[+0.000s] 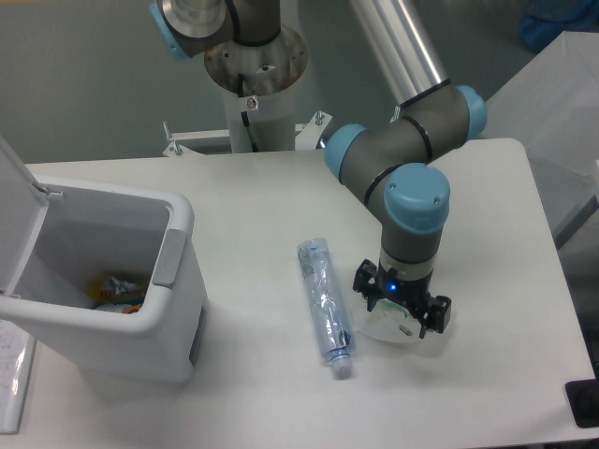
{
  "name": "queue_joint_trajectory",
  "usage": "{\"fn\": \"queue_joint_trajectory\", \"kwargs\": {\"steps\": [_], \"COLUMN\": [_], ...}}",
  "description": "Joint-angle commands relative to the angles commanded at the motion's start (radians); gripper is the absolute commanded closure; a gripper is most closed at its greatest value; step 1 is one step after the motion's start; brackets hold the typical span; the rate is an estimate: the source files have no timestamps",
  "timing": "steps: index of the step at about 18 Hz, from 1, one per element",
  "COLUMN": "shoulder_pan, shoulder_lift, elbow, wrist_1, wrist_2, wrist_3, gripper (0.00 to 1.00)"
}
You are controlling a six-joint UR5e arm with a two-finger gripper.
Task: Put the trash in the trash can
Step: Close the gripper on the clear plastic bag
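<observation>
A white table with rounded corners fills the fixed camera's view, set against a grey wall, with the arm's pedestal rising at its far edge. At the left side stands the trash can, a white boxy bin with a grey strip on its rim; its hinged lid is tipped up and back, leaving the mouth free to receive, and some coloured scraps already lie at the bottom. Near the middle of the table lies the flattened clear bluish bottle, lengthwise toward the camera with its white cap at the near end, untouched and well apart from the bin. Just to its right, the UR5e arm reaches down with its wrist vertical, and the gripper sits directly over the small crumpled wrapper, fingers parted and still well above it, high enough that much of the wrapper shows beneath them. The fingers appear not yet closed, so the pose reads as the approach before a pinch; a light, springy wrapper may slip or crumple aside when squeezed. Judged from the scene, both pieces remain to be carried leftward to the bin.
</observation>
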Motion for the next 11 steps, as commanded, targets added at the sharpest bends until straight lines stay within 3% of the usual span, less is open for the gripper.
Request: {"fn": "queue_joint_trajectory", "kwargs": {"steps": [5, 7, 8, 11], "shoulder_pan": [-0.009, -0.009, -0.009, -0.009], "shoulder_lift": [0.0, 0.002, 0.002, 0.002], "elbow": [-0.008, -0.014, -0.023, -0.026], "wrist_1": [-0.002, -0.005, -0.005, -0.006], "wrist_2": [0.066, 0.078, 0.089, 0.097], "wrist_3": [0.014, 0.025, 0.035, 0.04], "gripper": [0.09, 0.18, 0.23, 0.6]}}
